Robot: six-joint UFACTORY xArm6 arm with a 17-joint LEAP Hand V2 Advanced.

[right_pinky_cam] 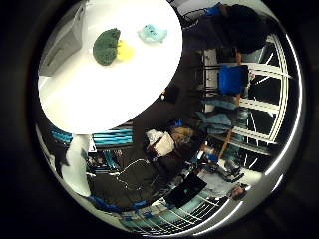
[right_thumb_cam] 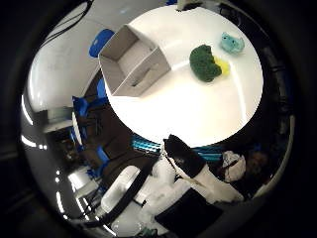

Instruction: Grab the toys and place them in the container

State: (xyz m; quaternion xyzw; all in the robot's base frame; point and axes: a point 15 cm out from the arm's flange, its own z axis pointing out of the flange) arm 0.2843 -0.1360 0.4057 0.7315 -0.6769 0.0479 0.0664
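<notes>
A dark green plush toy (right_thumb_cam: 204, 62) lies on the round white table (right_thumb_cam: 198, 114), its stalk end yellow. A light blue toy (right_thumb_cam: 231, 42) sits a little apart from it, nearer the table's edge. A grey open box (right_thumb_cam: 132, 67), the container, stands empty on the same table, away from the toys. My hand (right_thumb_cam: 185, 163) is well above and off the table's edge; a black and white finger of it shows in the thumb side view, and it holds nothing.
Blue chairs (right_thumb_cam: 101, 42) stand around the table. On the dark floor beyond the table's edge lie bags and clutter (right_pinky_cam: 167, 142). A blue chair (right_pinky_cam: 233, 79) and a window wall (right_pinky_cam: 271, 107) lie further off.
</notes>
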